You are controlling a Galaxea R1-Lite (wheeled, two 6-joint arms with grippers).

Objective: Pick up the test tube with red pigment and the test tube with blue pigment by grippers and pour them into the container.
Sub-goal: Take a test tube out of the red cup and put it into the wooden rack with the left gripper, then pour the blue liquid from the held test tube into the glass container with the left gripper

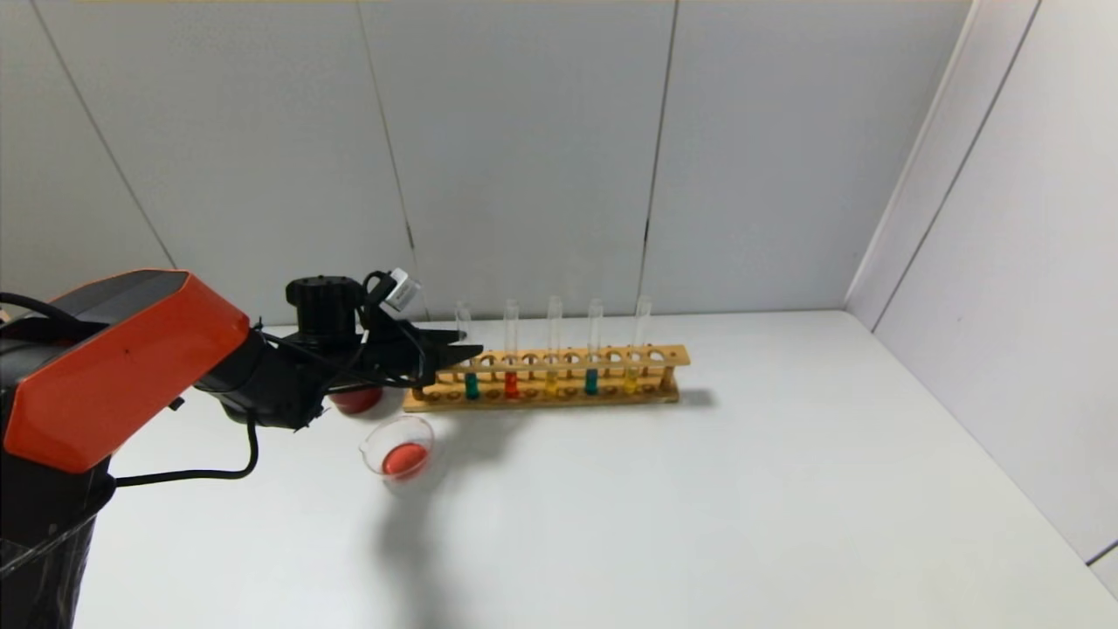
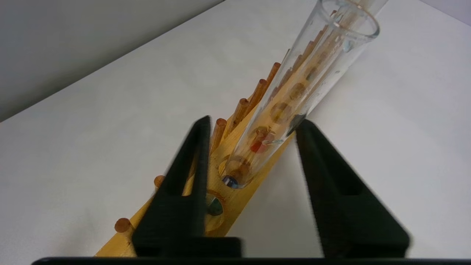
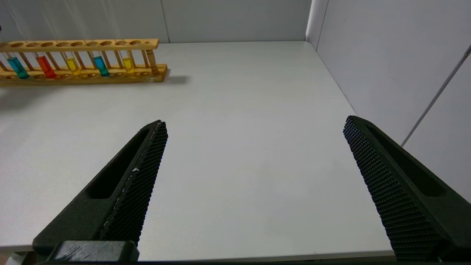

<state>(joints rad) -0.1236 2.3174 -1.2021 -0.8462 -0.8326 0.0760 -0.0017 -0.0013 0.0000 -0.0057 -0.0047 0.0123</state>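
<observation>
From my remote station I see the left gripper [image 1: 463, 354] reaching in at the left end of the wooden rack [image 1: 546, 384], its jaws spread apart on either side of the leftmost tube, the test tube with blue pigment [image 1: 467, 358], now closing on it; in the left wrist view the glass stands between the two black fingers [image 2: 323, 173] with a gap only on the left side. That tube sits upright in the rack, and just to its right stands the test tube with red pigment [image 1: 511, 354], then a yellow tube [image 1: 553, 349], a second blue tube [image 1: 593, 349] and a second yellow tube [image 1: 638, 345]. The container [image 1: 402, 450] rests on the white table [image 1: 742, 507] in front of the rack's left end, below my left arm, with red liquid pooled in its bottom. A dark red cup [image 1: 356, 400] shows partly behind the arm. The right gripper [image 3: 254, 129] hangs released, fingers wide, over the table well right of the rack.
</observation>
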